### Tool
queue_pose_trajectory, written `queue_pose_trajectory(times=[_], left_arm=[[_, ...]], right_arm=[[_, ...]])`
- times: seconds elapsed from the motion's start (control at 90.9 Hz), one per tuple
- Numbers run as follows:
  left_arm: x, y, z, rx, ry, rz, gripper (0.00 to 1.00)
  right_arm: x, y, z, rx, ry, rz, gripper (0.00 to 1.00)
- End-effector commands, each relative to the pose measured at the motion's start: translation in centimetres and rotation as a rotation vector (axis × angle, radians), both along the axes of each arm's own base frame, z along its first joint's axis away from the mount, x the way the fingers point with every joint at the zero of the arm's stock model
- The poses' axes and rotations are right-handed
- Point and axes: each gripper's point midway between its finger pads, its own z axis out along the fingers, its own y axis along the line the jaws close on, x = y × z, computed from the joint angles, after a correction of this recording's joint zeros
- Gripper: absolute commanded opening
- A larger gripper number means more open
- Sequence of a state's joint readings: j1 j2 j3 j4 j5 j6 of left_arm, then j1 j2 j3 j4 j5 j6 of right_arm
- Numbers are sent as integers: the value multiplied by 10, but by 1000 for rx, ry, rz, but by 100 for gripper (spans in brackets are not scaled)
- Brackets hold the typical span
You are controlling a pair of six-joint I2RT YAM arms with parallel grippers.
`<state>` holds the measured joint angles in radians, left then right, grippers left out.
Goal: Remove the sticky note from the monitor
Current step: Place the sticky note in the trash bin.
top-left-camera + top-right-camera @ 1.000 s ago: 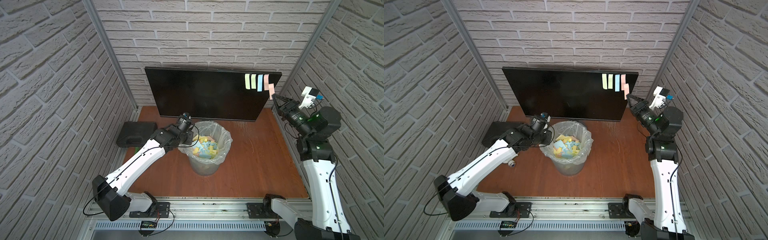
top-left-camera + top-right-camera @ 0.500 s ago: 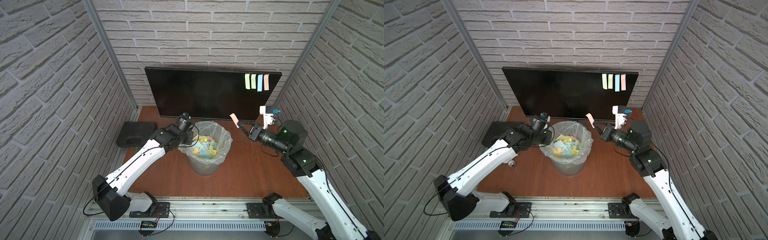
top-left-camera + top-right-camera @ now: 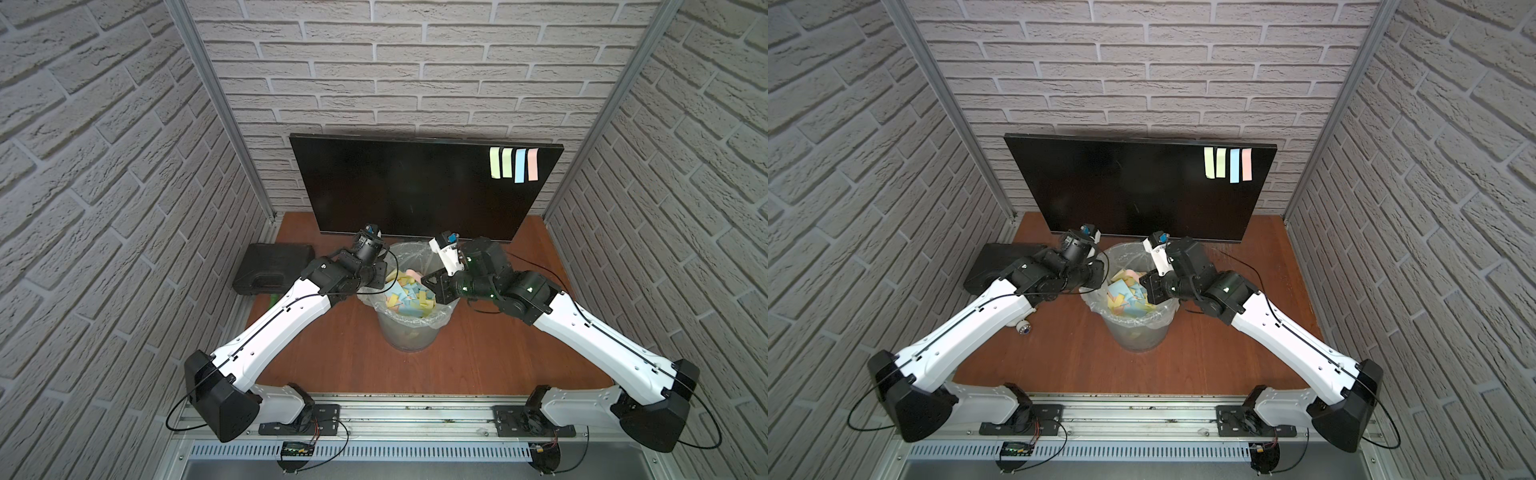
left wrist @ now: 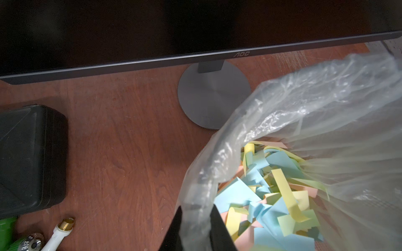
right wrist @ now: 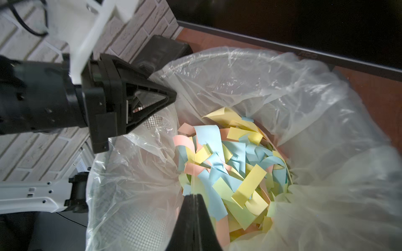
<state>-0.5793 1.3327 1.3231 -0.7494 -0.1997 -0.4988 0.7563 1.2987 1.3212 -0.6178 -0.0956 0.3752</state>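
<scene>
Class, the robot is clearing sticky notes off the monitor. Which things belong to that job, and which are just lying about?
Belongs: monitor; four sticky notes; lined bin of discarded notes; left gripper, shut on the bin liner; right gripper, shut on a peeled note above the bin.
Lying about: black case; white hose with brass fitting; green item.
</scene>
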Motion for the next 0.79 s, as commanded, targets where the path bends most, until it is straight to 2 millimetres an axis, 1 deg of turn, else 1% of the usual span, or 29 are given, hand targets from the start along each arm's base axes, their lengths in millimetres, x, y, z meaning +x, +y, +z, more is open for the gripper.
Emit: queue_pose_trajectory(times=[0.0,0.088,0.154,0.253,0.396,0.495,0.583,0.66,0.781], left_arm=[[-4,1,-11,15,22,-5,20],[-4,1,-10,13,18,-4,20],[-3,0,-9,9,15,-4,20],[-3,0,-9,5,15,-4,20],[-3,-1,-10,4,16,-3,20],[-3,-1,-9,0,15,-5,20],[-4,-1,-9,0,15,-4,20],[-4,0,-9,2,15,-2,20],[-4,0,-8,1,14,-3,20]], right_arm=[[5,2,1,-92,-63,3,3],[11,5,-3,-116,-69,-7,3],[15,7,-7,-124,-70,-15,7],[20,10,-11,-142,-71,-18,16],[22,11,-13,-147,-64,-25,34],[20,11,-7,-124,-71,-26,37],[19,9,7,-91,-97,-35,39],[16,8,17,-70,-115,-30,47],[13,13,19,-49,-104,1,50]])
